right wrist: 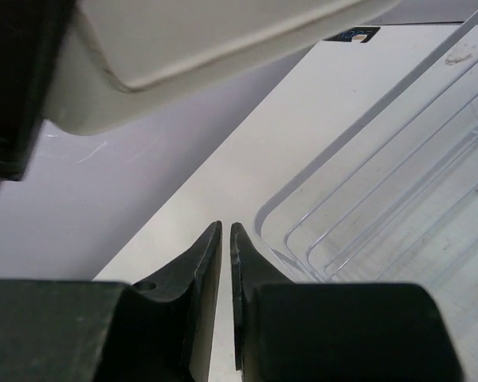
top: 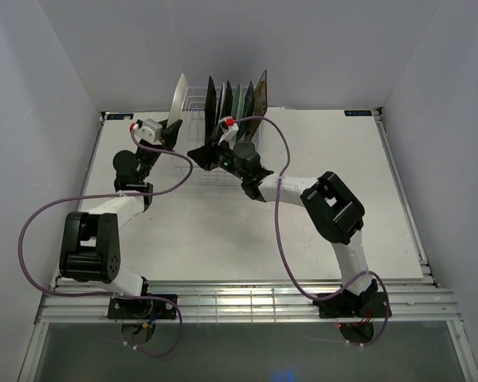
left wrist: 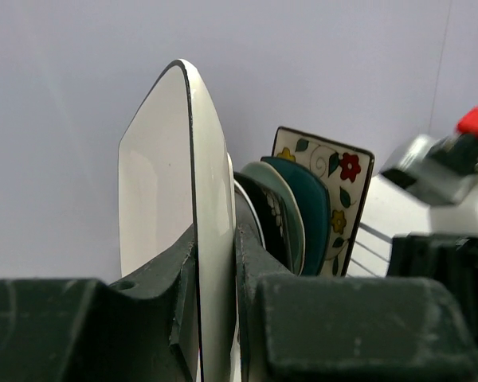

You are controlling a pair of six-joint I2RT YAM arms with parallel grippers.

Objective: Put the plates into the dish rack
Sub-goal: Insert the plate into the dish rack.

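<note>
My left gripper (top: 172, 127) (left wrist: 215, 235) is shut on the lower edge of the white rectangular plate (top: 178, 97) (left wrist: 209, 159), holding it upright at the left end of the white wire dish rack (top: 193, 100). Several plates (top: 237, 102) stand in the rack's right half: in the left wrist view a dark floral one (left wrist: 269, 215), a mint one, a teal one (left wrist: 312, 207) and the cream floral square (left wrist: 346, 179). My right gripper (top: 199, 151) (right wrist: 225, 227) hovers high over the rack's left part, jaws almost touching with nothing between them.
The rack's wire floor (right wrist: 382, 207) lies well below my right gripper. The white plate's underside (right wrist: 223, 40) hangs above it. Grey walls enclose the white table (top: 327, 151). Purple cables loop over both arms.
</note>
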